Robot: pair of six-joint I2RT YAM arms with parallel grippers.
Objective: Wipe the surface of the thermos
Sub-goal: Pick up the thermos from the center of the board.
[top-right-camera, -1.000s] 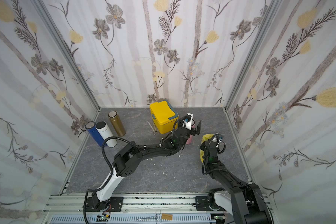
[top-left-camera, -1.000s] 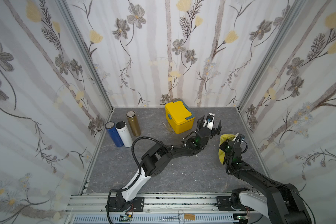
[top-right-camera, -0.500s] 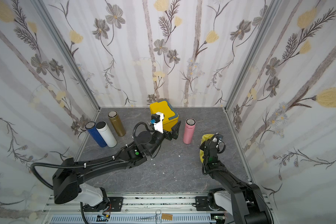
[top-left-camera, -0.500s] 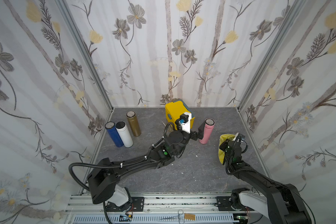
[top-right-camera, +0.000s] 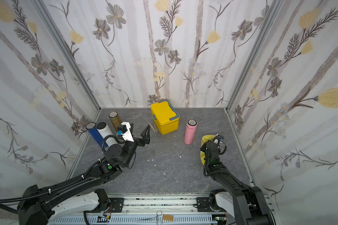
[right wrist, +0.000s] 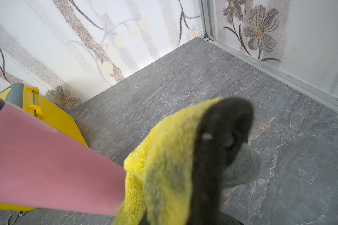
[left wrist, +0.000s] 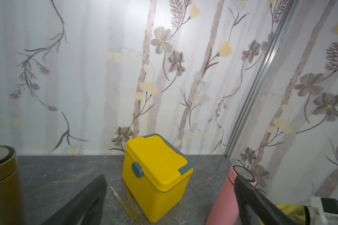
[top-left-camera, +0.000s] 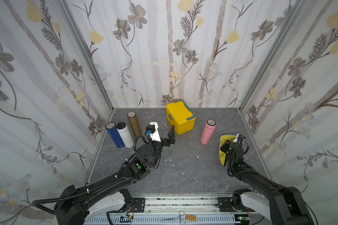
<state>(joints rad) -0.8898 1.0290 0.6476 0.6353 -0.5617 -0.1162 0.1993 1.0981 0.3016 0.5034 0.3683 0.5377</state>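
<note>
Upright pink thermos (top-left-camera: 207, 133), right of the yellow box (top-left-camera: 180, 118), is nearest the right gripper (right wrist: 213, 136) pinching a cloth (top-left-camera: 222, 155); left gripper (top-right-camera: 139, 130) hangs spread, empty, left of the box

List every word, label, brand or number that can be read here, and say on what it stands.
No text can be read.
The pink thermos, blue thermos, white thermos, gold thermos, yellow box and cloth show no writing.
The brown tag on the front rail is too small to read.
</note>
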